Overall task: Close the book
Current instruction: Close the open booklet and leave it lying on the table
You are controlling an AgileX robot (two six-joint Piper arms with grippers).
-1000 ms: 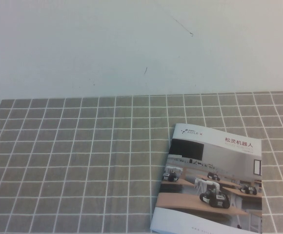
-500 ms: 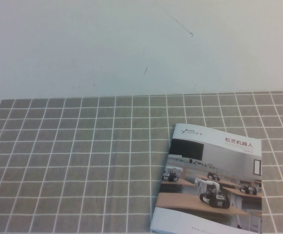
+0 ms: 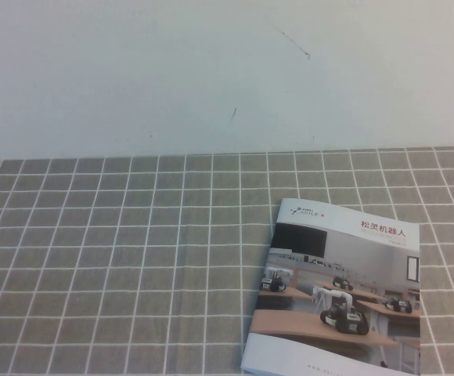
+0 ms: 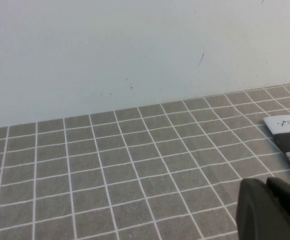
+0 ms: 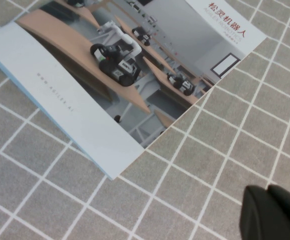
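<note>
High view first, Ana said: the AgileX booklet [image 3: 336, 294] lay flat with its front cover up, toward the near right corner of the table [image 3: 133, 235]. Its lower edge ran out of sight at the bottom of the view. To me it looked shut already.

Ben answered: Agreed, no page stood up that I could see. The left gripper [image 4: 268, 210] sat low by the near left corner, well apart from the booklet. The part of it that showed looked pressed together and held nothing.

Ana said: The right gripper [image 5: 270, 212] hung over the checked cloth [image 5: 60, 200] a few squares away from the booklet, not touching it. It looked pressed together too, and empty.

Ben said: So what could have gone wrong from there?

Ana said: Mostly an arm doing more than was needed. I judged the booklet thin and light, so a gripper brushing a corner could have caught the cover and flipped it open again.

Ben said: Or a sideways nudge could have slid it toward the near edge and tipped it off.

Ana said: A dragging gripper might also have bunched the cloth and shifted the booklet with it.
</note>
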